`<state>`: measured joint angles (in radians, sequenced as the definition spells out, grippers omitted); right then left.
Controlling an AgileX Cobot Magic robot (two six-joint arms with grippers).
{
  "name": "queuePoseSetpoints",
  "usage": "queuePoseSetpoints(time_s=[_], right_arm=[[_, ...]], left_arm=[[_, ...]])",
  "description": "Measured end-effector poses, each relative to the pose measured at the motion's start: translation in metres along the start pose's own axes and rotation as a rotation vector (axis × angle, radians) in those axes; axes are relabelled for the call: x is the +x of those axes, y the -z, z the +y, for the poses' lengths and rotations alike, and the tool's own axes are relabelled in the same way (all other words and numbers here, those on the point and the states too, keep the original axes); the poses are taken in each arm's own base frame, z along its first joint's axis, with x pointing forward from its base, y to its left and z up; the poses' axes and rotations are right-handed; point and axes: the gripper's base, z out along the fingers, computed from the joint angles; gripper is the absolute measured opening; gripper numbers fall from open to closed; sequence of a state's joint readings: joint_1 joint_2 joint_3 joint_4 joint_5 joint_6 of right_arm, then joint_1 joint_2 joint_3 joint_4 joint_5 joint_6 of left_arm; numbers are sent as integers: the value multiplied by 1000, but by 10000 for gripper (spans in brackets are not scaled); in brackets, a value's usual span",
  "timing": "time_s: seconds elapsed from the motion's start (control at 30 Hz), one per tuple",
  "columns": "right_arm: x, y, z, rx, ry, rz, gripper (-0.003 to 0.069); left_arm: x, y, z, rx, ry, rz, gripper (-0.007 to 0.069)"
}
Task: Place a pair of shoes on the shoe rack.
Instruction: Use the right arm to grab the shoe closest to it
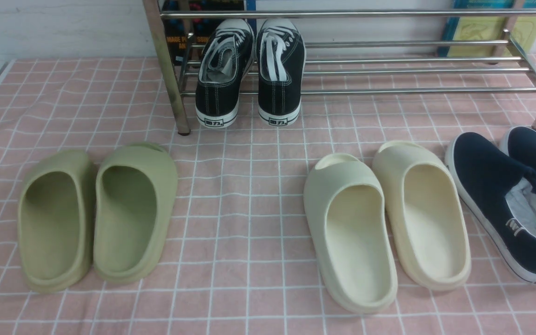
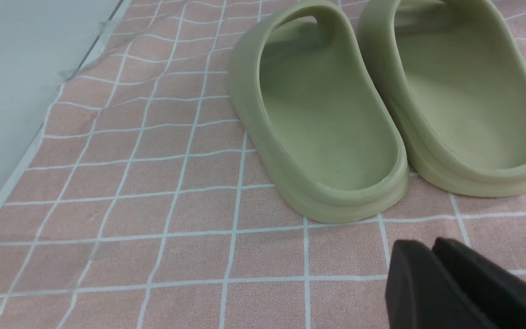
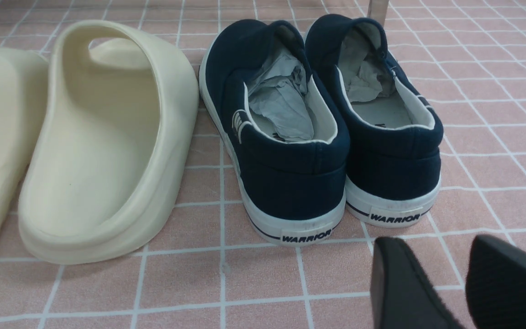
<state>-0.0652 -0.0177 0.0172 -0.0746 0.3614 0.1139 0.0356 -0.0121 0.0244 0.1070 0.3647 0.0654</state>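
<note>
Hovering behind navy shoes [image 3: 290, 183], right claw [image 3: 441, 256] parted and empty, left claw [image 2: 427, 250] closed

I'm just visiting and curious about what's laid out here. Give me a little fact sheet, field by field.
surface: pink checked cloth
rack: shoe rack, black sneakers resting on its lower bars
to shelve: navy shoes, on the cloth before the rack's right end
other pairs: green slides, cream slides
left gripper: shut, empty, near the green slides
right gripper: open, just behind the navy shoes' heels
</note>
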Motion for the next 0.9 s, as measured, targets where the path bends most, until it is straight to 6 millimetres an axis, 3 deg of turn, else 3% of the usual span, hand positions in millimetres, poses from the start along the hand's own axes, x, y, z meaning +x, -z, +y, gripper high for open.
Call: queuePoseSetpoints(time_s=[0.6, 0.9], right_arm=[[0, 0, -1, 7, 14, -1, 239], [-3, 0, 4, -51, -134, -38, 239]], left_arm=[[0, 0, 0, 0, 0, 1, 71], [0, 0, 0, 0, 0, 1, 71]])
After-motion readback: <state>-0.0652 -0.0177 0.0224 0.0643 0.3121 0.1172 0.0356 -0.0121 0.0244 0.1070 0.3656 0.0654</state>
